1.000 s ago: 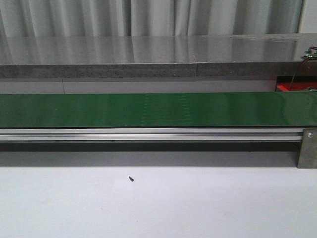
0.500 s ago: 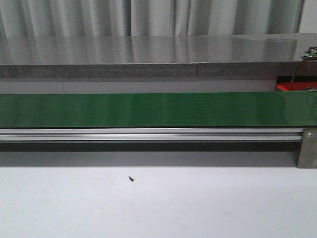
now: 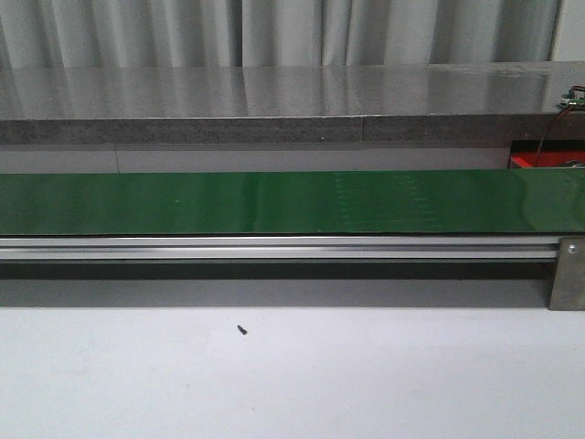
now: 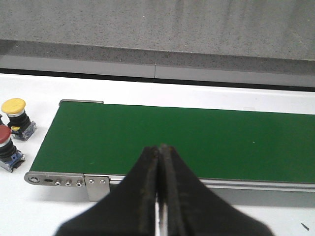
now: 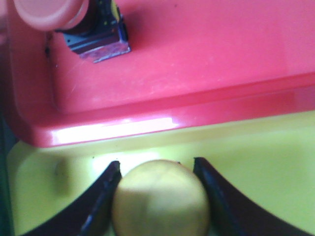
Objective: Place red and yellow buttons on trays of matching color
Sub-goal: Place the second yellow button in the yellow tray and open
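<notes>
Over the yellow tray (image 5: 275,167), right fingers (image 5: 106,196) clamp a yellow button (image 5: 160,199) (left fingers (image 4: 147,177) together, empty).

The left hand (image 4: 160,196) is matte black: two broad fingers (image 4: 129,196) that taper to narrow tips, their inner edges rough and worn. The right hand (image 5: 160,196) shows two dark, curved fingers (image 5: 101,201) with a faint bluish sheen along one edge.
</notes>
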Controlling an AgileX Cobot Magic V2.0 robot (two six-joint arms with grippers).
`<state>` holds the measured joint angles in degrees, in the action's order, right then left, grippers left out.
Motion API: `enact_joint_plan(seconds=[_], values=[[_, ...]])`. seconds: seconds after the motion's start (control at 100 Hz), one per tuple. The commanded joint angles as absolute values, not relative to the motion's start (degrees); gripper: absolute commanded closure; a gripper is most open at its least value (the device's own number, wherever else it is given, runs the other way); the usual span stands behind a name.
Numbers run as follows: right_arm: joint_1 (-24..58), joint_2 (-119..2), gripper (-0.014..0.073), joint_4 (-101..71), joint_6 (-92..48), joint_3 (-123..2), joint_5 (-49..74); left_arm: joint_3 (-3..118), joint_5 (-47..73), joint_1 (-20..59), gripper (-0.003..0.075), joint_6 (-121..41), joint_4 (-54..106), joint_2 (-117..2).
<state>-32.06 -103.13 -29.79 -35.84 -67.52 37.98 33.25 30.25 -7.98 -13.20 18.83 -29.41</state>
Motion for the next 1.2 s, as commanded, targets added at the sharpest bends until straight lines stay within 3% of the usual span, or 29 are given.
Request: enact_joint_plan(seconds=[0.0,0.45,0.78,1.19], values=[[-32.47,-100.58,0.0417,-30.5,-35.91,-69.07,35.69,34.85,26.26,-7.52,0.074,-13.06,19.87,-29.51],[-32.47,-103.75,0.0385,-30.13,-35.91,-69.07,35.87,34.85,26.26,-7.52,0.074,-13.06,19.87,-29.51],[-32.47,-103.05,0.0101,-30.84,-35.79,-69.07,35.66,34.85,26.26,-7.52,0.074,-13.06,19.87,-29.51],[-31.68,-90.73,0.0099,-34.16,-35.79,-69.26,35.33,34.85,26.26,-7.52,0.074,-13.06,19.87,-29.51]])
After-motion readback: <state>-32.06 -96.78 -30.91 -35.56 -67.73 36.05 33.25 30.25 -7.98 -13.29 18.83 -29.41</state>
